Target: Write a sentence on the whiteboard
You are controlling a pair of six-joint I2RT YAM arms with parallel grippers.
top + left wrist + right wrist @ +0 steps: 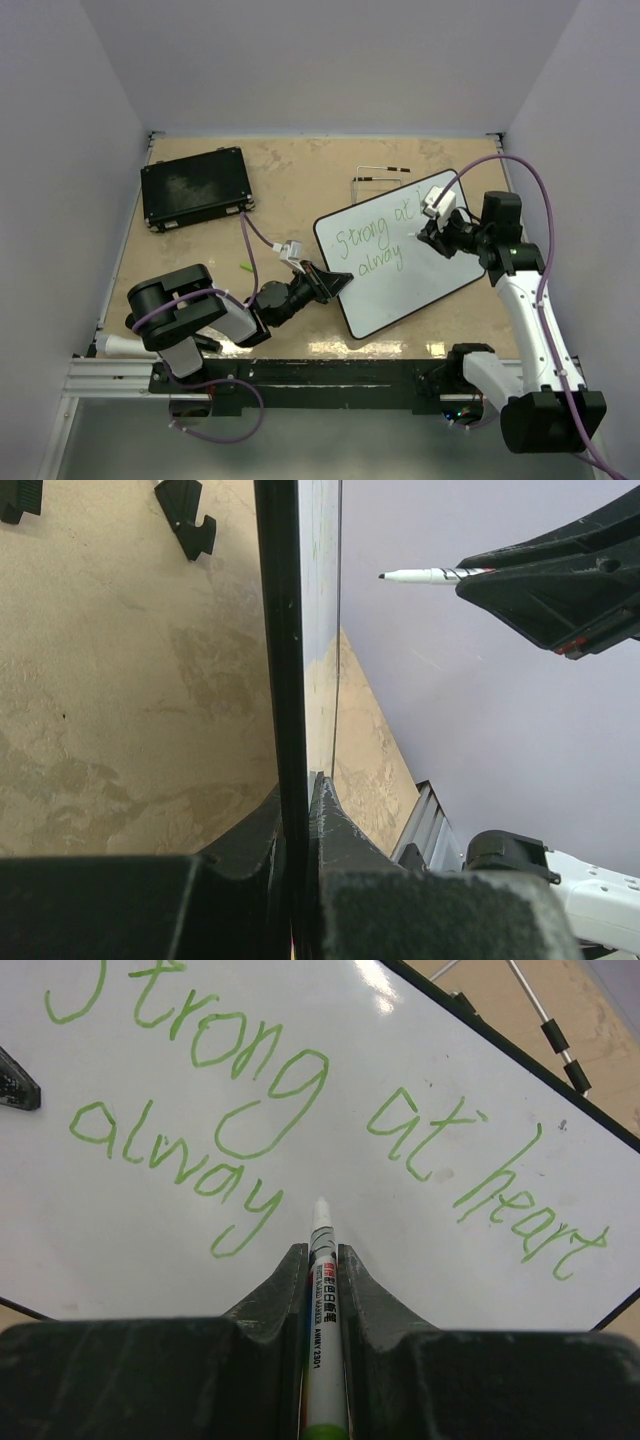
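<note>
The whiteboard (420, 285) lies tilted at the table's middle right. The sentence (372, 245) is in green and reads "Strong at heart" with "alway" below it, clear in the right wrist view (270, 1090). My right gripper (432, 232) is shut on a white marker (322, 1290) with a green end. Its tip points at the board (480, 1260) just right of the "y". In the left wrist view the marker (430, 576) tip shows a small gap from the board. My left gripper (335, 282) is shut on the board's left edge (285, 630).
A flat black case (195, 188) lies at the back left. A thin wire stand (380, 175) lies behind the board. A small green piece (246, 266) lies near the left arm's cable. Grey walls close in the table on three sides.
</note>
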